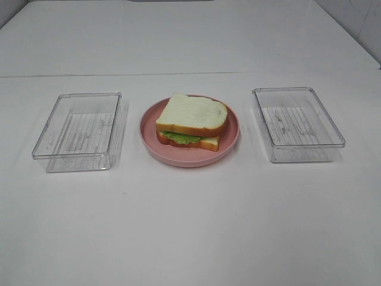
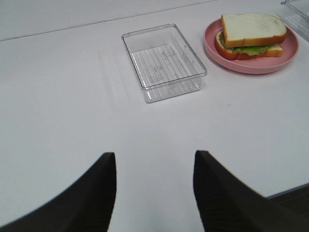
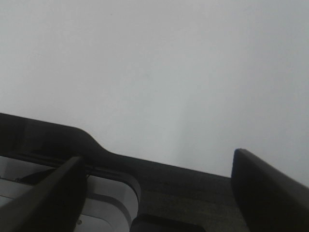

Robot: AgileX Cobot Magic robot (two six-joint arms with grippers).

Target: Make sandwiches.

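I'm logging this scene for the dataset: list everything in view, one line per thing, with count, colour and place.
sandwich: one, white bread with orange-brown crust and green lettuce, on the plate.
plate: one, pink, round, table centre.
left tray: one, clear plastic, empty, left of the plate.
right tray: one, clear plastic, empty, right of the plate.
table: one, white, under everything.
left gripper: one, black, jaws apart, above bare table.
right gripper: one, black, jaws apart, at the table edge.

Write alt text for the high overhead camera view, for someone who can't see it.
A toy sandwich, two white bread slices with green lettuce showing between them, sits on a round pink plate in the middle of a white table. A clear rectangular plastic tray stands on each side, the left tray and the right tray, both empty. No robot arm is in view.
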